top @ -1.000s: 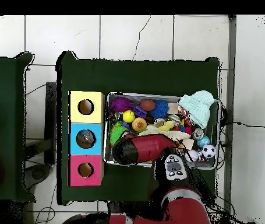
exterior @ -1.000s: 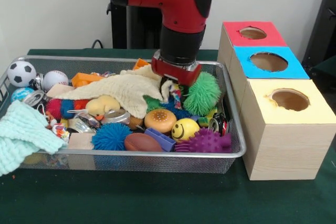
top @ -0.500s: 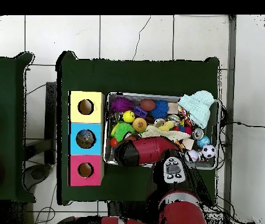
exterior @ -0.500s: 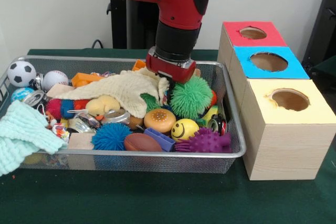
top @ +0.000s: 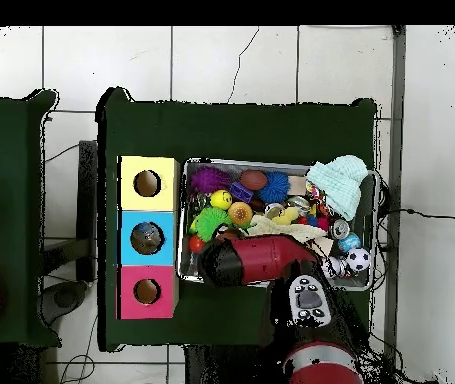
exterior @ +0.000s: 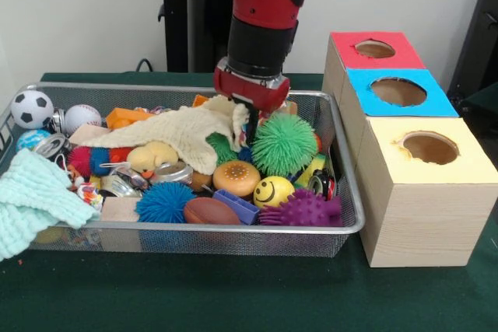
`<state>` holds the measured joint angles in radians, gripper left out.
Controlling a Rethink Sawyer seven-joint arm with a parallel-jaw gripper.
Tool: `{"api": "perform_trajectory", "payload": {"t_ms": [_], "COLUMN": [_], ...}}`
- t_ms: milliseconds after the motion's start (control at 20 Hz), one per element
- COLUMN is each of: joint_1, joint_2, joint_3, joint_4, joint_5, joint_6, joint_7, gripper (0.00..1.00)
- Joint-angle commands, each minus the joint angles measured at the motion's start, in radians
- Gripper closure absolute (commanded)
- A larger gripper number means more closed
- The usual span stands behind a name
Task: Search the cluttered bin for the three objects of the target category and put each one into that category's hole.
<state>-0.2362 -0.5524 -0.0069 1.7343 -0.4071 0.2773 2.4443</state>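
Bench (exterior: 233,301) has a dark green cover, sitting on a white tiled floor (top: 231,60) with a plain pale wall behind. The wire bin (exterior: 346,192) is crammed: soccer ball (exterior: 31,108) in one far corner, mint knit cloth (exterior: 35,196) draped over the end rim beside it, cream cloth (exterior: 183,134) mid-bin. The fuzzy green spiky ball (exterior: 284,144) sits toward the box end of the bin, right beside the hand (exterior: 250,118); can't tell if the hand is apart or clamped. Just beside the bin stands the wooden box (exterior: 420,207) with red, blue and yellow-topped holes.
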Motion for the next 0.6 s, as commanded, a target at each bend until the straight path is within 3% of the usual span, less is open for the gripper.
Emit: {"api": "perform_trajectory", "payload": {"t_ms": [50, 400, 500, 600], "joint_1": [-0.104, -0.076, -0.05, -0.067], "joint_2": [-0.138, -0.145, -0.177, -0.212], "joint_3": [0.143, 0.116, 0.086, 0.114], "joint_4": [0.071, 0.067, 0.087, 0.108], "joint_5": [0.038, 0.012, 0.033, 0.059], "joint_6": [0.181, 0.169, 0.193, 0.229], "joint_7": [-0.108, -0.063, -0.016, -0.033], "gripper": [0.0, 0.0, 0.0, 0.0]}}
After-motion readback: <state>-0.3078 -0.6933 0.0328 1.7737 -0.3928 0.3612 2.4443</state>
